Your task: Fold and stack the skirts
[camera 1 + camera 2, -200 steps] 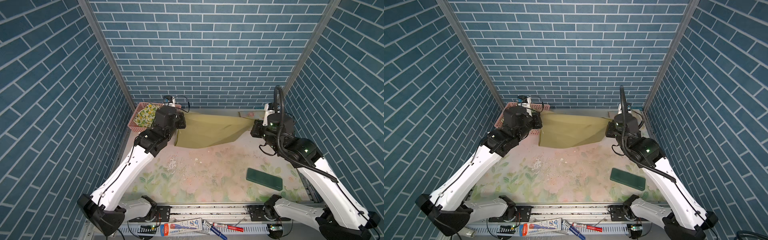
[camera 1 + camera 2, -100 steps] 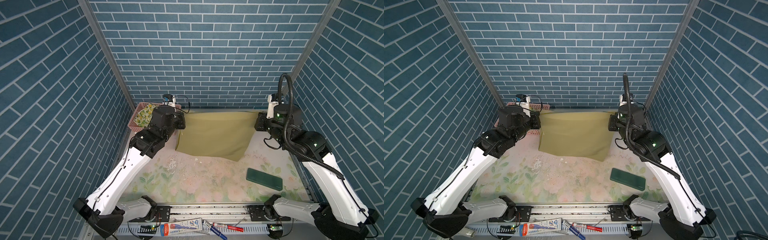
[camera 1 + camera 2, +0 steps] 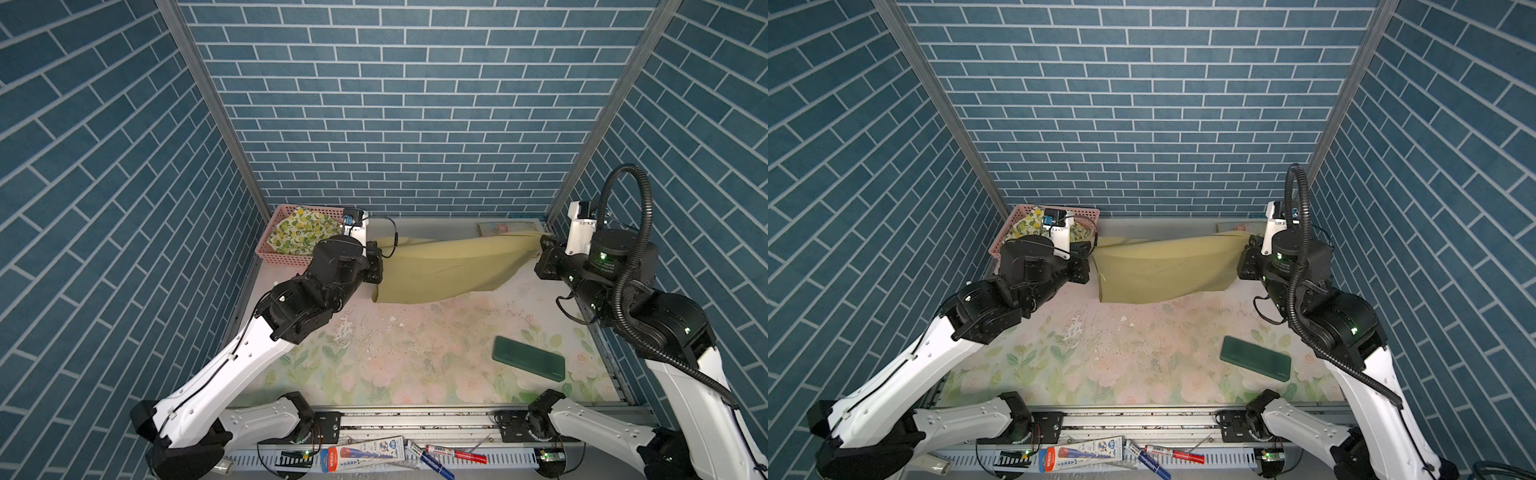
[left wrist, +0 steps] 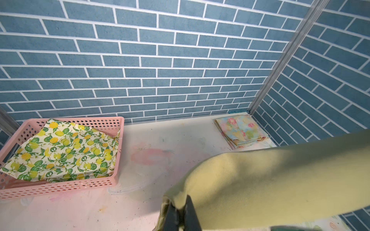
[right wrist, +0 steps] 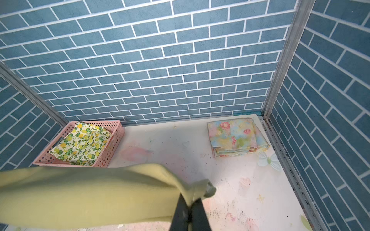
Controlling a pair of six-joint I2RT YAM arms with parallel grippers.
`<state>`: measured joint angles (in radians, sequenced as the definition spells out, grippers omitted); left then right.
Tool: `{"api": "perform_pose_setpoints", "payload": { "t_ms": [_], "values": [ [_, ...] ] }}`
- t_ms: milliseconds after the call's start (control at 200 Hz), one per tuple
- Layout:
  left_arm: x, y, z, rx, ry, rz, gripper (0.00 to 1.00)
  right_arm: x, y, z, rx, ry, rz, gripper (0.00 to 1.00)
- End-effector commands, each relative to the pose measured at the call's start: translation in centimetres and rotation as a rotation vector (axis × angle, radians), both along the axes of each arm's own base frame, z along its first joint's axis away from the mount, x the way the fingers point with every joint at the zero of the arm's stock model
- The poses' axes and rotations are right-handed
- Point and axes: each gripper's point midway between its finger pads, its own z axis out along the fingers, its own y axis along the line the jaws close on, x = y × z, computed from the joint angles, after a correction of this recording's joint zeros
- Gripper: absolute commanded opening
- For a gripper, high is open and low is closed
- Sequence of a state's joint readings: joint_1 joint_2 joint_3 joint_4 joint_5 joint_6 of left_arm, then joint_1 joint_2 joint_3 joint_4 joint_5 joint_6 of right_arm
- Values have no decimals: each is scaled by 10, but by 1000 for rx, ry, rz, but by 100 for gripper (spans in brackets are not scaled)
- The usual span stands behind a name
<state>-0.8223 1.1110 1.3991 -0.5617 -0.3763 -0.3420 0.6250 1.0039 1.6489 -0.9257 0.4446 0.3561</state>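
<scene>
Across the far part of the desk, the plain olive green cloth skirt is held up as a hanging sheet, its long axis running left to right between the two arms. The left end effector is clamped shut on one upper corner and the right end effector is clamped shut on the other, as each wrist view shows. Whether the lower edge touches the desk cannot be told. Beyond the held edge, in the far right corner, the folded pastel yellow-blue-pink floral cloth skirt lies flat, near the right end effector and well apart from the left one. The white cloth skirt printed with lemons and green leaves lies in the pink perforated plastic basket, just behind the left end effector. If the olive skirt is to be stacked on the pastel one, the right arm is judged the nearer, and the left corner would have to be carried across towards it.
</scene>
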Motion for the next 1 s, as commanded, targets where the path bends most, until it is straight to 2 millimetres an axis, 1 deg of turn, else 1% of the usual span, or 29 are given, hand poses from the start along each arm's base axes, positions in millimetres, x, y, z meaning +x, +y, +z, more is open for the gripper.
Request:
{"api": "perform_pose_setpoints", "payload": {
  "t_ms": [0,50,90,145,185,270,420,425,440,445,460,470,490,515,520,535,545,560,575,580,595,620,650,705,740,780,825,910,995],
  "values": [
    [4,-1,-7,35,0,25,0,8,1,5,-62,7,3,0],
    [11,-5,-13,52,8,34,0,20,9,6,-70,21,13,0],
    [20,-8,-21,69,27,42,0,32,16,5,-60,39,34,0],
    [36,-10,-38,74,74,53,0,56,26,-2,-42,73,56,0],
    [49,-10,-52,62,111,57,0,76,35,-12,-29,104,74,0],
    [80,-5,-87,43,182,91,0,128,53,-46,-3,191,112,0],
    [141,14,-164,13,338,177,0,227,91,-118,25,315,201,0],
    [143,15,-167,14,342,180,0,230,92,-118,26,312,203,0],
    [148,16,-174,15,356,186,0,239,95,-125,28,325,209,0],
    [150,17,-176,15,360,190,0,242,96,-125,29,322,209,0],
    [155,20,-182,22,372,201,0,250,98,-132,27,335,211,0],
    [159,22,-186,23,377,209,0,255,98,-132,27,332,210,0],
    [165,25,-193,33,391,227,1,267,101,-141,21,347,208,0],
    [172,28,-202,38,412,241,8,277,104,-145,14,352,210,11],
    [174,29,-202,38,413,244,10,279,104,-145,13,350,211,14],
    [177,30,-206,39,423,248,18,283,110,-146,21,354,231,23],
    [180,31,-208,41,426,250,25,286,111,-148,20,359,234,31],
    [182,32,-210,43,434,253,35,290,112,-150,19,363,232,40],
    [185,32,-211,47,436,256,43,292,112,-151,18,370,230,48],
    [186,32,-211,47,436,255,45,293,113,-152,17,372,230,51],
    [187,32,-212,50,439,257,52,295,113,-151,17,374,228,56],
    [189,31,-210,51,436,252,59,296,113,-152,13,383,226,64],
    [189,31,-208,51,431,246,66,295,113,-153,13,390,224,70],
    [188,31,-202,46,413,242,78,290,111,-159,13,402,217,76],
    [185,31,-199,47,404,239,83,286,104,-164,5,404,193,80],
    [181,33,-196,53,399,237,86,278,98,-168,5,398,173,88],
    [175,36,-195,58,398,239,88,266,91,-173,4,399,149,92],
    [162,38,-201,70,411,230,88,241,79,-184,8,416,123,93],
    [145,38,-212,84,436,217,88,217,71,-202,25,446,107,93]
  ]
}}
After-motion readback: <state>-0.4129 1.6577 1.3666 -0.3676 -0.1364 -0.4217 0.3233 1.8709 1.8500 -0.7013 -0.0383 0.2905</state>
